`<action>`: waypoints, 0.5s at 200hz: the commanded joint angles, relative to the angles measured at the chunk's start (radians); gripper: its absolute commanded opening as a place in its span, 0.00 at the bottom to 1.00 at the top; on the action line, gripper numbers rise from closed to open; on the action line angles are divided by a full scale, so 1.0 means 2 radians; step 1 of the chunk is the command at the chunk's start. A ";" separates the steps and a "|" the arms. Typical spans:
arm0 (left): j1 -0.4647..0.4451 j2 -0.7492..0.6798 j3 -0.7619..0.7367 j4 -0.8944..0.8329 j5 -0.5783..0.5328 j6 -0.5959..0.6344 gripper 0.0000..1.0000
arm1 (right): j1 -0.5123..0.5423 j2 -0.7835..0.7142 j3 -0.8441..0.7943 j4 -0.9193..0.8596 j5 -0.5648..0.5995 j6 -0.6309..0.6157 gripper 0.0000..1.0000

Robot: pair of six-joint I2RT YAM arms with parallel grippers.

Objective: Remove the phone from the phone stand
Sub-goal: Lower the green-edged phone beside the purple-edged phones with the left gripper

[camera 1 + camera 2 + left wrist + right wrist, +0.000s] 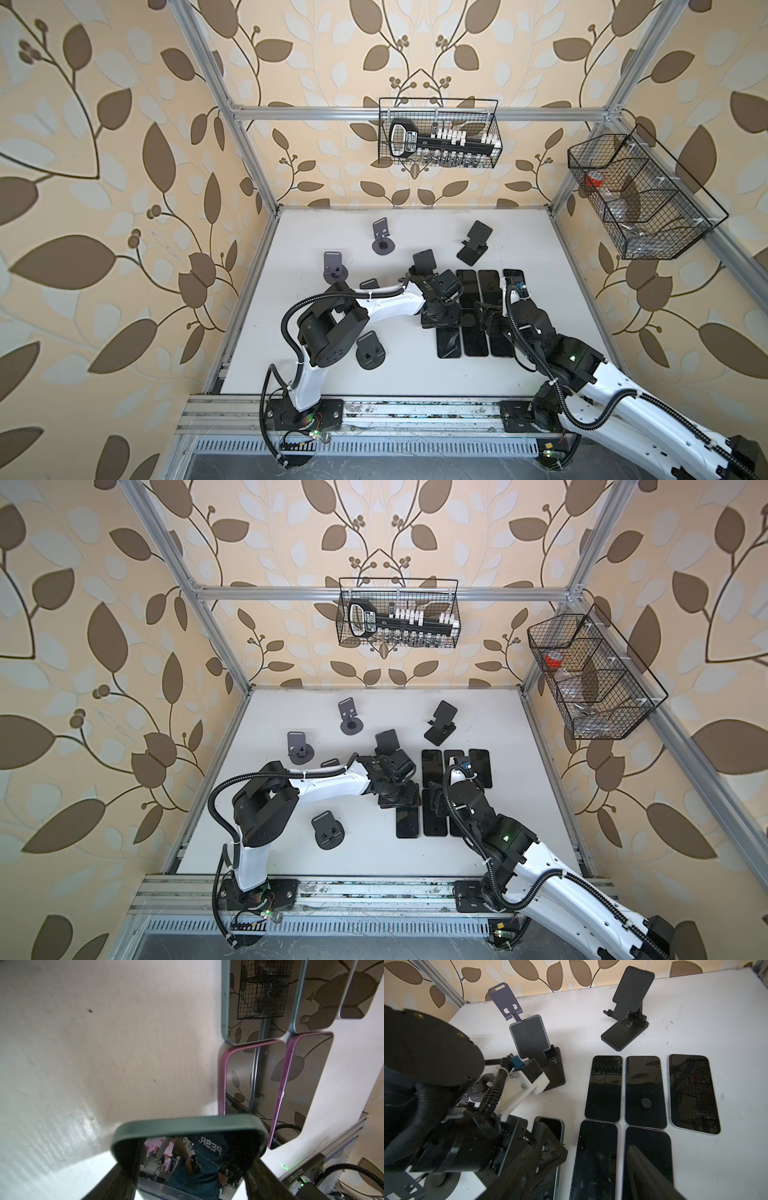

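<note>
We're gripping the green-edged phone (pixel 187 1126) widthwise in our left gripper (pixel 189 1167) — lengthwise it's running (roughly) alongside the pink-edged phone (pixel 249 1076).

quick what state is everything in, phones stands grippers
left gripper: shut on green phone
green phone: held, on no stand
right gripper: open, empty, above the flat phones
flat phones: five, face up, screens dark
black folding stand: upright, empty
grey round-base stand: upright, empty
second black stand: upright, empty
</note>
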 commanded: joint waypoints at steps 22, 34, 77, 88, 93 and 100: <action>-0.005 0.006 0.025 -0.022 -0.003 -0.019 0.41 | -0.002 -0.003 -0.008 0.007 0.012 -0.001 0.72; -0.005 0.008 0.028 -0.024 -0.002 -0.020 0.43 | -0.002 -0.004 -0.008 0.007 0.012 -0.001 0.72; -0.005 0.010 0.030 -0.025 -0.009 -0.023 0.47 | -0.002 -0.003 -0.009 0.008 0.012 -0.001 0.72; -0.005 0.011 0.031 -0.024 -0.013 -0.025 0.48 | -0.002 -0.003 -0.009 0.008 0.012 -0.001 0.72; -0.005 0.011 0.031 -0.023 -0.014 -0.026 0.48 | -0.002 -0.002 -0.008 0.008 0.011 -0.001 0.72; -0.005 0.011 0.031 -0.021 -0.017 -0.028 0.48 | -0.002 -0.001 -0.008 0.008 0.010 -0.002 0.72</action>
